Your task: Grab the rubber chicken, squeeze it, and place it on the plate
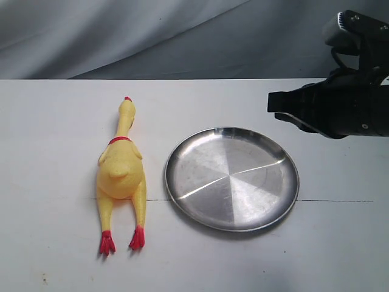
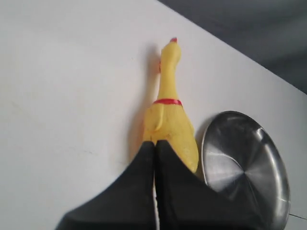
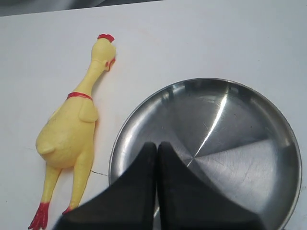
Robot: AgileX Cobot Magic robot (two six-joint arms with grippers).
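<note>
task not yet begun: rubber chicken (image 1: 121, 176) lay on the tabletop (image 1: 48, 152) just beside the empty plate (image 1: 231, 182); left tool (image 2: 154, 146) and right tool (image 3: 157, 145) were closed, gripping nothing.

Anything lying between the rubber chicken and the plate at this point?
No. Only a narrow strip of bare white table separates the rubber chicken from the plate, clearest in the exterior view.
</note>
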